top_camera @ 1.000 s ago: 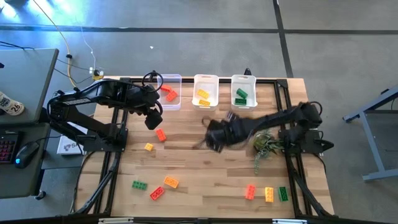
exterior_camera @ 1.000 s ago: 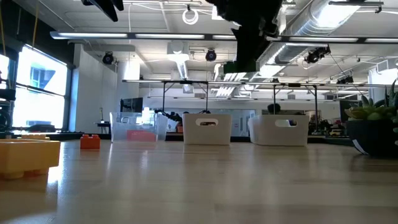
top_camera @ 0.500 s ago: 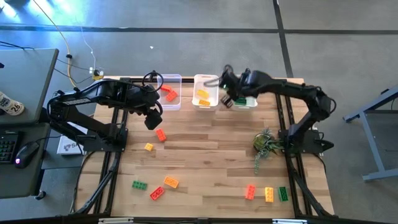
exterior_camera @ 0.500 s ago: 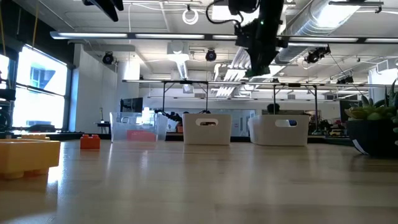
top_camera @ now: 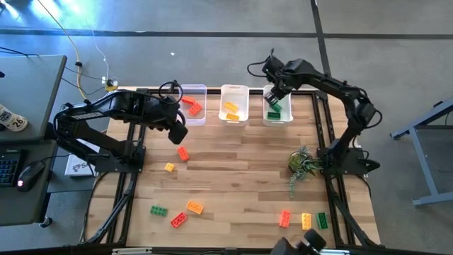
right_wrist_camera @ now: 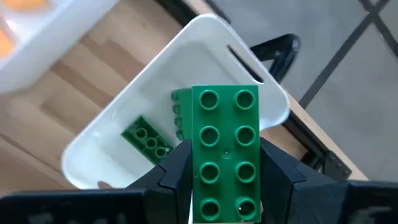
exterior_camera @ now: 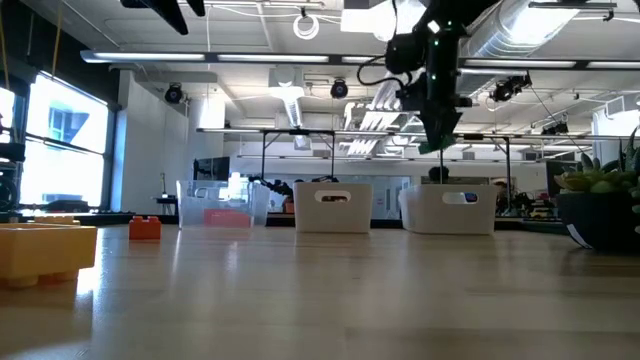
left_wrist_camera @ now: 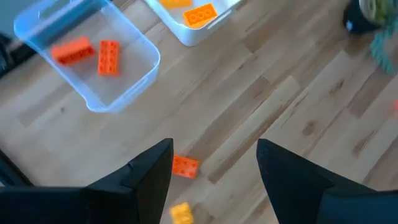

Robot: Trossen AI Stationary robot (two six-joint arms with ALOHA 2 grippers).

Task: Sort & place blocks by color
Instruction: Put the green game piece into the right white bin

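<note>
My right gripper (top_camera: 274, 95) hangs over the right-hand white bin (top_camera: 285, 91), shut on a green studded block (right_wrist_camera: 225, 152). Two more green blocks (right_wrist_camera: 147, 140) lie inside that bin (right_wrist_camera: 112, 134). In the low view this gripper (exterior_camera: 439, 138) is well above the bin (exterior_camera: 447, 211). My left gripper (top_camera: 178, 132) is open above the table, over a red block (left_wrist_camera: 185, 166) and a yellow block (left_wrist_camera: 180, 213). The clear bin (top_camera: 201, 88) holds red blocks (left_wrist_camera: 87, 51), and the middle bin (top_camera: 243, 89) holds yellow ones. Other blocks lie flat on the table near its front edge. My right gripper pinches the green block between its two fingers (right_wrist_camera: 176, 171), one on each long side (right_wrist_camera: 195, 168). The studded face is turned toward the wrist camera. The fingers point downward from above, and the block is lifted clear, over the open bin.
A potted green plant stands on the table's right part. Loose blocks lie front left (top_camera: 158, 210), (top_camera: 178, 220), (top_camera: 195, 207) and front right (top_camera: 284, 218), (top_camera: 306, 221), (top_camera: 322, 220). Bare wood (top_camera: 233, 163) spans the middle.
My right gripper has swung from above the table's middle toward the far edge and a little right, and now hangs over the right-hand bin. The left arm has barely shifted.
</note>
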